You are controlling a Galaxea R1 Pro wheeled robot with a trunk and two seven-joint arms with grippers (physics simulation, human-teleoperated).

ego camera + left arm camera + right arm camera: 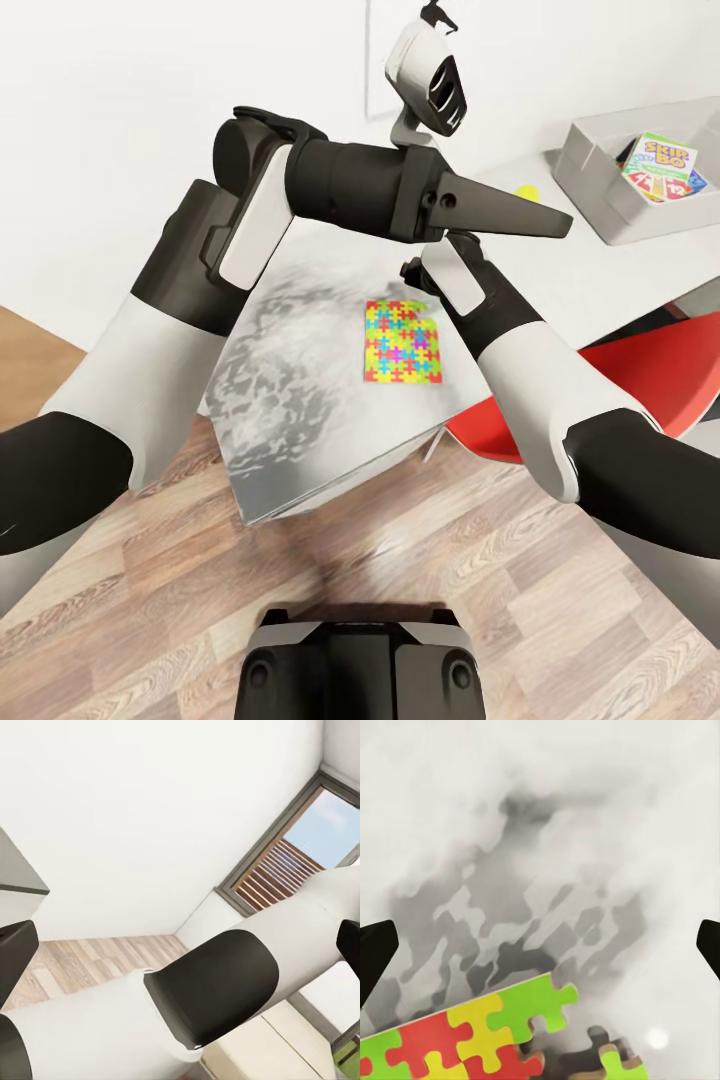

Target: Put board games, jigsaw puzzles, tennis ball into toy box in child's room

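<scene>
Left hand (560,222) state unclear, right hand hidden, apparently wide over puzzle (403,342)

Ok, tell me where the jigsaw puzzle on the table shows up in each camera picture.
Head view: the jigsaw puzzle lies flat mid-picture on the grey table, between the two arms.
Left wrist view: not in it; wall, floor and shutters instead.
Right wrist view: its edge pieces sit along the bottom, between the dark fingertips.
Shared landmark: the mottled grey shadow on the tabletop beside the puzzle.

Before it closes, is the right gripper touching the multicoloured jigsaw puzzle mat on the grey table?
Apart. The right wrist view shows the right gripper open, its dark fingertips wide of the puzzle mat, with bare table between.
</scene>
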